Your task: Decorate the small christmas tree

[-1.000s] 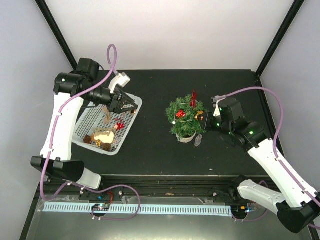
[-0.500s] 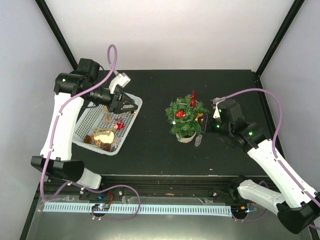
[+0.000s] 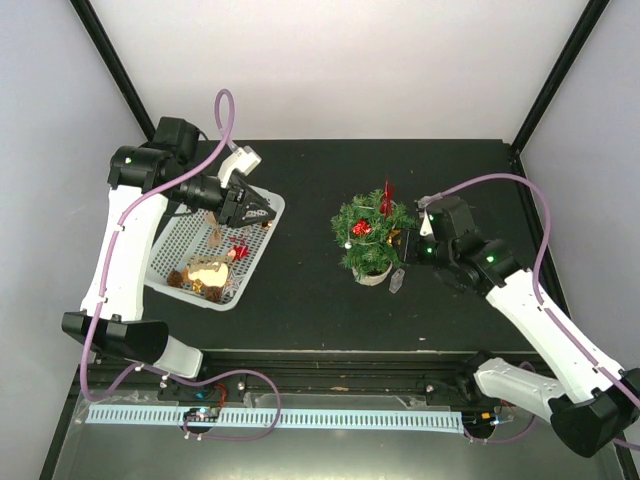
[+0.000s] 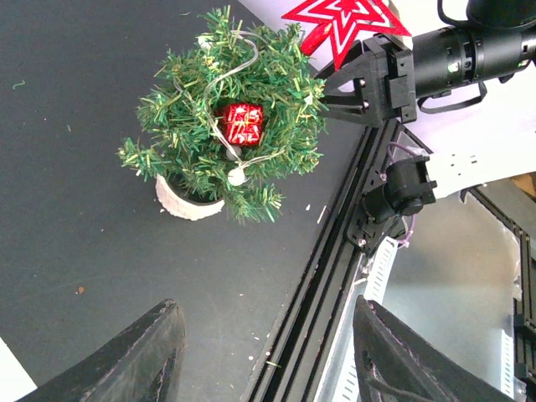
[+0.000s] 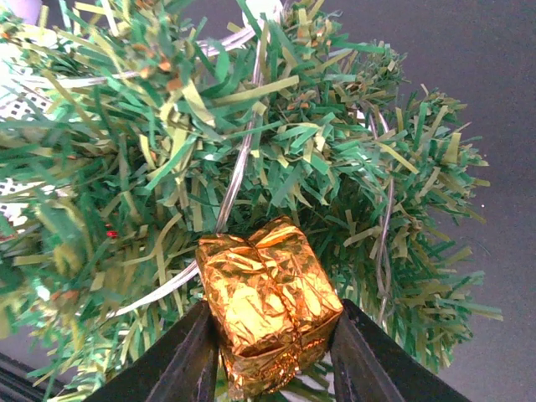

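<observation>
Top view, tree: I see the small christmas tree [image 3: 370, 238], a bushy dark-green artificial fir in a whitish pot, standing upright right of centre on the black bench [image 3: 300, 170], well apart from the white mesh basket [image 3: 262, 250] on the left.
Top view, right arm: the right gripper [image 3: 402, 241] is at the tree's right flank with a gold foil parcel [image 3: 399, 237] between its fingers.
Top view, change: over the last second this arm has crept leftward, so the parcel has gone from just beside the foliage to touching its outer sprigs.
Top view, left arm: unmoved, with the left gripper [image 3: 262, 213] hanging over the basket's far end.
Left wrist, tree: already dressed with a red foil parcel [image 4: 241, 123], a red star [image 4: 339, 17] and a silver strand [image 4: 243, 63].
Left wrist, grip: my left gripper's fingers [image 4: 142, 352] stand spread, with nothing between them.
Right wrist, grip: the jaws are partly closed and clamped on the gold parcel's two sides.
Right wrist, position: the parcel's top is pressed into the needles, beside the silver strand.
Meaning for the task: I judge the placing step nearly done. The parcel needs to sit deeper before release, or it may drop off the sprigs.
</observation>
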